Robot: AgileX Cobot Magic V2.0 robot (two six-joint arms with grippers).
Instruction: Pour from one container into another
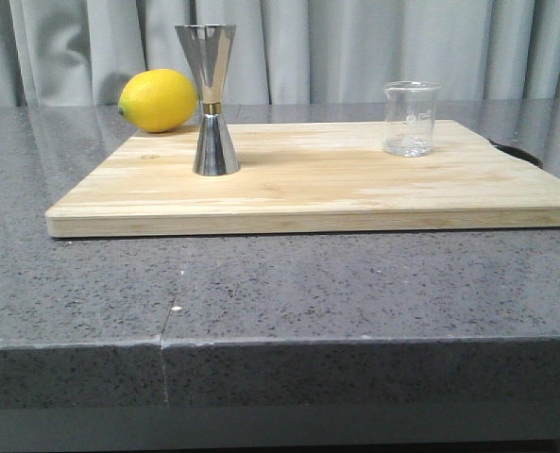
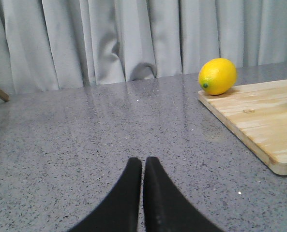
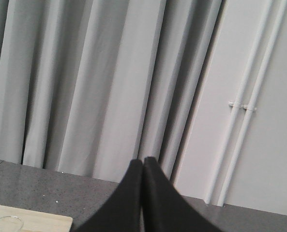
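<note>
Front view: speckled grey countertop [image 1: 280, 293], curtains [image 1: 355, 47].

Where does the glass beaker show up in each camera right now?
Front view: the beaker stands upright on the right part of the cutting board.
Left wrist view: not in it.
Right wrist view: only its rim peeks in at the lower left corner.
Shared landmark: the cutting board, visible in all three views.

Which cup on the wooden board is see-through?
The little glass beaker on the right side of the board. You can see straight through it, while the taller jigger on the left is shiny metal.
</note>
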